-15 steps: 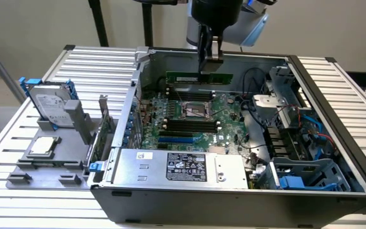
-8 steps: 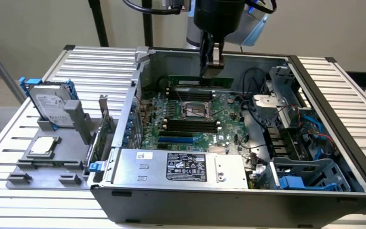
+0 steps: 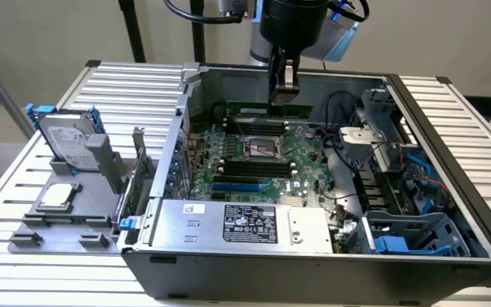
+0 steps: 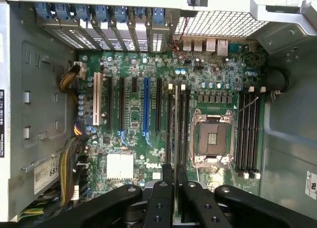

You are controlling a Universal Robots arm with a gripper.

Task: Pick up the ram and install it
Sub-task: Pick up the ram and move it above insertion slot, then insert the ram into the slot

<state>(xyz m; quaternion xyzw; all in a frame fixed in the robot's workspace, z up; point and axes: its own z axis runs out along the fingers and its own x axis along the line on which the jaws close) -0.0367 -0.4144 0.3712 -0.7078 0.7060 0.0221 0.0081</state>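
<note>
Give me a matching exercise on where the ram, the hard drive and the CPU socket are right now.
1. ram
2. hard drive
3. CPU socket

A. on the motherboard, between memory slots
B. clamped in the gripper, above the motherboard
C. upright in the grey holder, outside the case

Pairs: 1-B, 2-C, 3-A.

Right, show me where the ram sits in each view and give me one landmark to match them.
Exterior view: the ram hangs from the gripper above the motherboard's far side.
Wrist view: the ram, edge-on, clamped in the gripper, beside the CPU socket.
Shared landmark: the CPU socket.
</note>
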